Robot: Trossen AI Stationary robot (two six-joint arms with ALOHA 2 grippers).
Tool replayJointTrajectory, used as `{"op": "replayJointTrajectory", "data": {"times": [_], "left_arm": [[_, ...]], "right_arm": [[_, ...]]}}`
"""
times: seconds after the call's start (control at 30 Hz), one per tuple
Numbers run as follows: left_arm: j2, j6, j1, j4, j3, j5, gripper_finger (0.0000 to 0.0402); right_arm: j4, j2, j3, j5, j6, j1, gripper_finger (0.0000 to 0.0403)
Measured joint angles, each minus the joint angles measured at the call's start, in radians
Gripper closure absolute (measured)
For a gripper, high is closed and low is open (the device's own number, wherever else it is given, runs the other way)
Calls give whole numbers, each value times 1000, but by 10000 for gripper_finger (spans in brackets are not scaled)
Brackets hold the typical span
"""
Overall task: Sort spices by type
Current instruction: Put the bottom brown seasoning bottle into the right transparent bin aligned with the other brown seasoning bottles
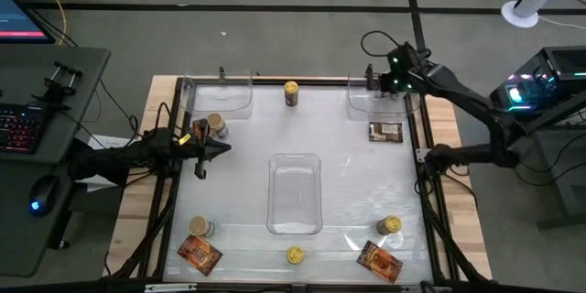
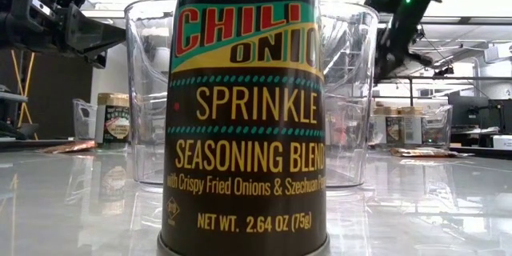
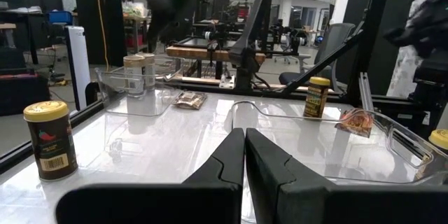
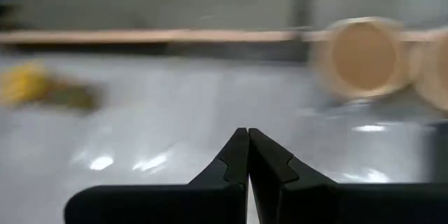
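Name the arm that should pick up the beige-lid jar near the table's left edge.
Left. The left gripper hangs right beside the beige-lid jar, fingers shut and holding nothing. The right gripper is across the table, at the clear tray in the far right corner.

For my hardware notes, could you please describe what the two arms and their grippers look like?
Both arms are dark, slender and jointed. The right arm carries green indicator lights near its wrist. The left gripper and right gripper each have two matte black wedge-shaped fingers with a stepped notch along the outer edge.
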Motion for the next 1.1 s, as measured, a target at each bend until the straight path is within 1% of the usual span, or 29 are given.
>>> {"op": "replayJointTrajectory", "data": {"times": [0.07,0.13,0.2,0.27,0.4,0.57,0.67,0.77,0.83,0.87,0.9,1.0,1.1], "left_arm": [[0,0,0,0,0,0,399],[0,0,0,0,0,0,399],[0,0,0,0,0,0,399],[0,0,0,0,0,0,399],[0,0,0,2,0,0,399],[0,-2,0,9,0,0,399],[0,-53,0,23,0,0,398],[0,-197,0,111,0,0,399],[0,-304,0,219,0,-7,399],[0,-344,0,280,0,-28,399],[0,-377,0,341,0,-62,399],[0,-493,0,509,0,-211,398],[0,-600,0,618,0,-329,399]], "right_arm": [[21,-48,0,-81,0,57,403],[45,-89,0,-135,6,140,402],[57,-122,0,-147,25,241,402],[62,-147,0,-138,56,353,403],[62,-159,0,-65,141,588,402],[68,-121,0,122,284,863,402],[80,-79,0,219,384,985,402],[93,-31,0,269,476,1066,402],[98,0,0,285,530,1099,402],[100,13,0,291,553,1110,402],[100,25,0,299,571,1119,402],[101,46,0,306,601,1129,402],[102,47,0,306,592,1129,402]]}}
